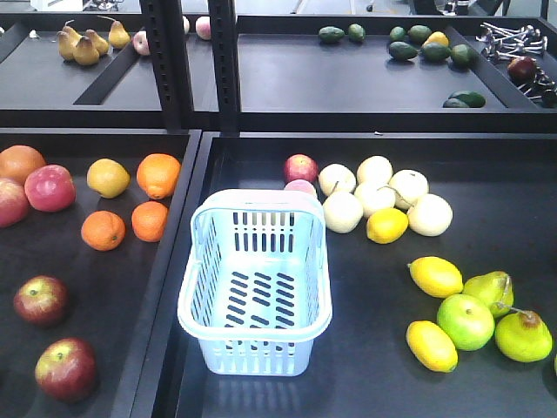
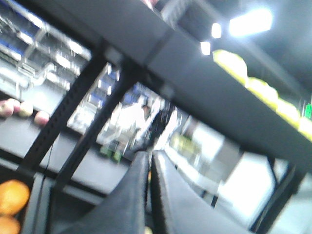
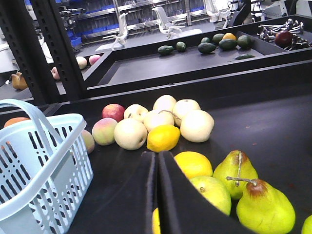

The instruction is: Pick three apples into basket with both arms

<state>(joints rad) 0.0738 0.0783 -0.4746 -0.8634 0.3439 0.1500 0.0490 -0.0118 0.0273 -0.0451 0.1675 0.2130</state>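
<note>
Right gripper (image 3: 156,158), jaws narrow and empty: basket (image 3: 44,161) to its left, lemon (image 3: 163,138) ahead. Left gripper (image 2: 149,158) likewise narrow. Front view alone shows two dark apples (image 1: 41,300).

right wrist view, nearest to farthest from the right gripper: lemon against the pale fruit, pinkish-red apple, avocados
1. lemon, just ahead of the right gripper
2. pinkish-red apple, farther back, to the left
3. avocados, far tray, upper right
</note>
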